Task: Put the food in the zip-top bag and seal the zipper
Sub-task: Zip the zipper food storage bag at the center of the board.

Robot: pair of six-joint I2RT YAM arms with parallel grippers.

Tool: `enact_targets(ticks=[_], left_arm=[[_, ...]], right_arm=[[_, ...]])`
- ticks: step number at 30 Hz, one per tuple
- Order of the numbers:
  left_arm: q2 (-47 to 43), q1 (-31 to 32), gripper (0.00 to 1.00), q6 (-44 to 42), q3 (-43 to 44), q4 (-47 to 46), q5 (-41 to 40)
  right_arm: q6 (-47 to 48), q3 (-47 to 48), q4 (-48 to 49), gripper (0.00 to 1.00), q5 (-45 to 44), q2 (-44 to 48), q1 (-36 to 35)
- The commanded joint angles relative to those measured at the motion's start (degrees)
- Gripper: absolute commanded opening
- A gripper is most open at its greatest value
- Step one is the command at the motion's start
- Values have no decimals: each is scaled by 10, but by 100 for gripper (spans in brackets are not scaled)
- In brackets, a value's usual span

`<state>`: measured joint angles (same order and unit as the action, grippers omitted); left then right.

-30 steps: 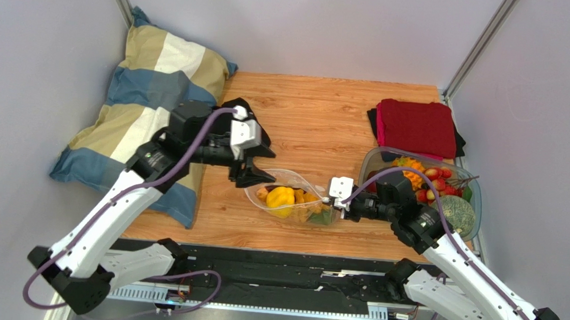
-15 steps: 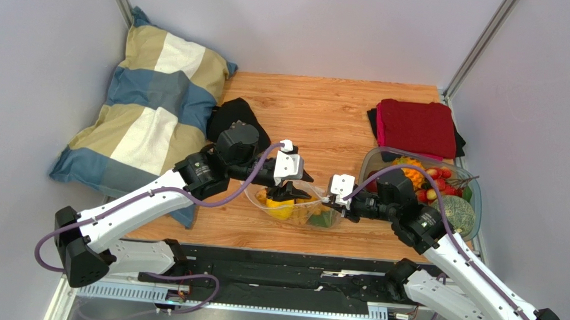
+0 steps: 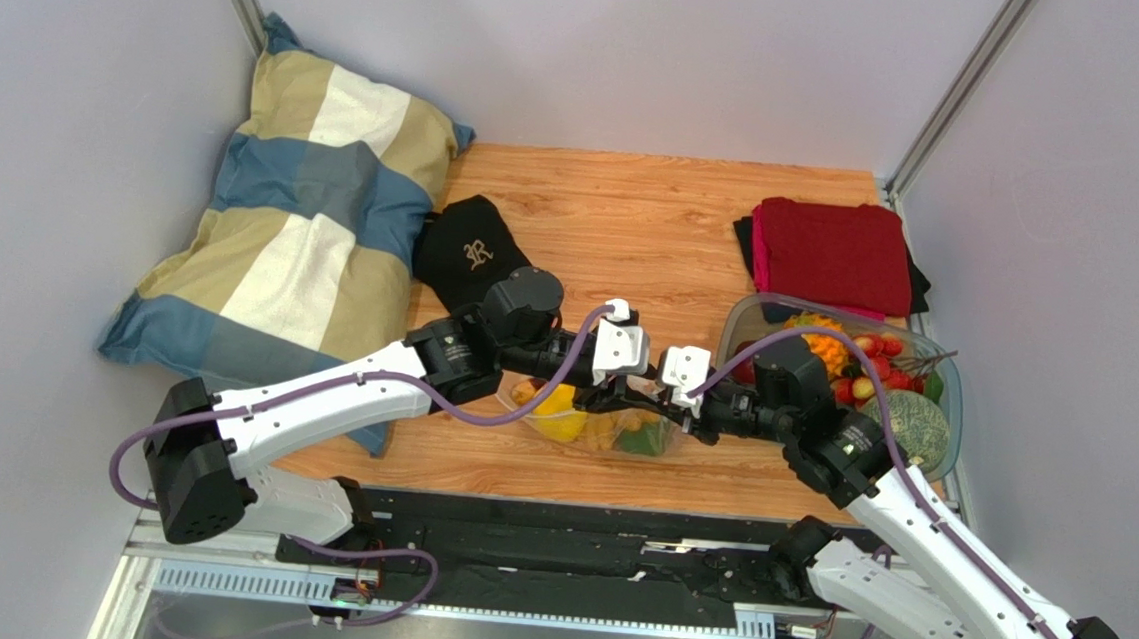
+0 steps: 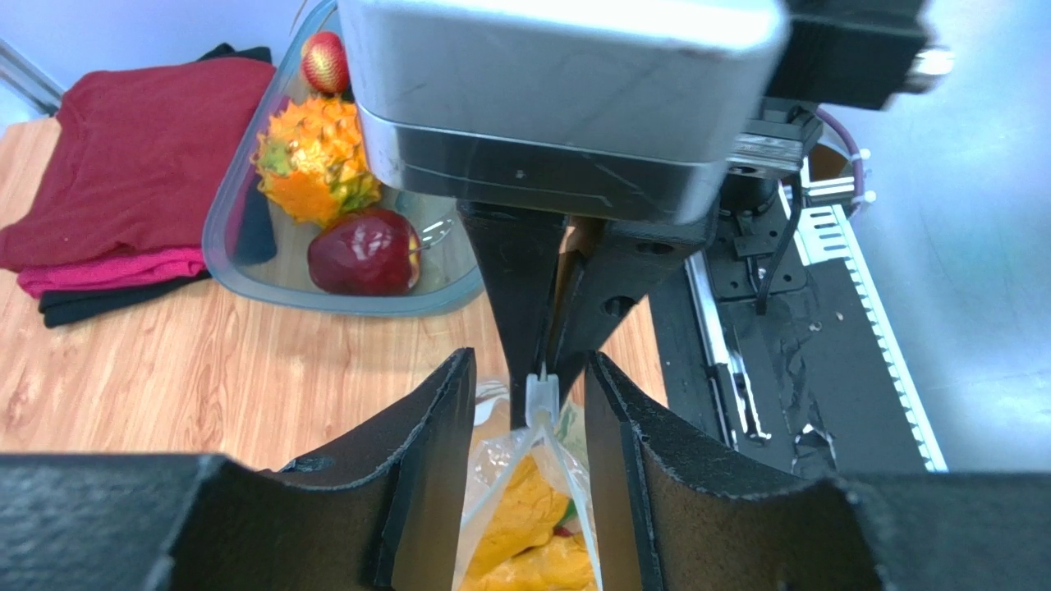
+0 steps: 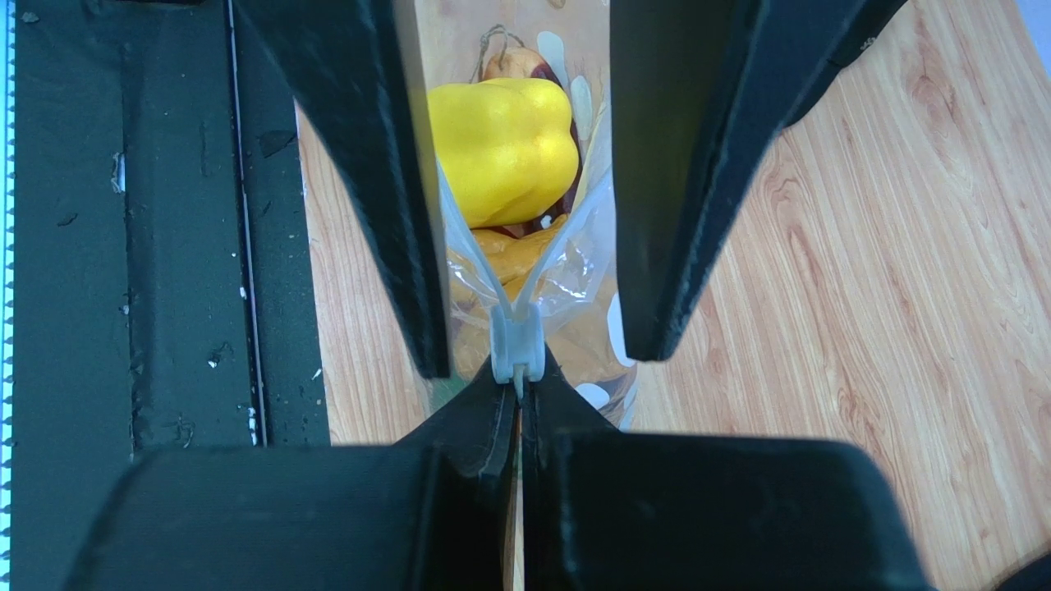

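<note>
The clear dotted zip-top bag (image 3: 572,410) lies on the wood table with a yellow pepper (image 5: 500,148) and orange food (image 4: 524,523) inside. My right gripper (image 5: 518,392) is shut on the white end tab of the zipper (image 5: 516,345) at the bag's right end. My left gripper (image 4: 531,365) is open, one finger on each side of the bag's mouth, just short of that tab (image 4: 540,397). The zipper's two strips spread apart behind the tab. In the top view the left gripper (image 3: 628,395) and right gripper (image 3: 680,403) nearly meet.
A grey tray (image 3: 750,310) at the right holds a red apple (image 4: 364,250), a spiky orange fruit (image 4: 317,154) and a melon (image 3: 915,427). Folded red cloth (image 3: 832,252) lies behind it. A black cap (image 3: 471,250) and a striped pillow (image 3: 296,225) lie at left.
My left arm has swung right from over the cap to the bag, and its open fingers now straddle the bag's mouth beside the right gripper. The right gripper has held still.
</note>
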<state>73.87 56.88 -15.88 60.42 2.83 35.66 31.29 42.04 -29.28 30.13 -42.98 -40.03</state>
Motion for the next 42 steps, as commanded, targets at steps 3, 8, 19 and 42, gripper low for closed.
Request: enact_targets(ticks=[3, 8, 19, 42], left_arm=[[18, 6, 43, 13, 5, -50, -1], [24, 7, 41, 7, 4, -32, 1], [15, 7, 30, 0, 1, 20, -7], [-82, -9, 7, -19, -63, 104, -69]], right_arm=[[-8, 16, 40, 0, 14, 18, 1], [-11, 14, 40, 0, 14, 19, 1], [-11, 8, 39, 0, 5, 32, 1], [-11, -6, 7, 0, 7, 70, 22]])
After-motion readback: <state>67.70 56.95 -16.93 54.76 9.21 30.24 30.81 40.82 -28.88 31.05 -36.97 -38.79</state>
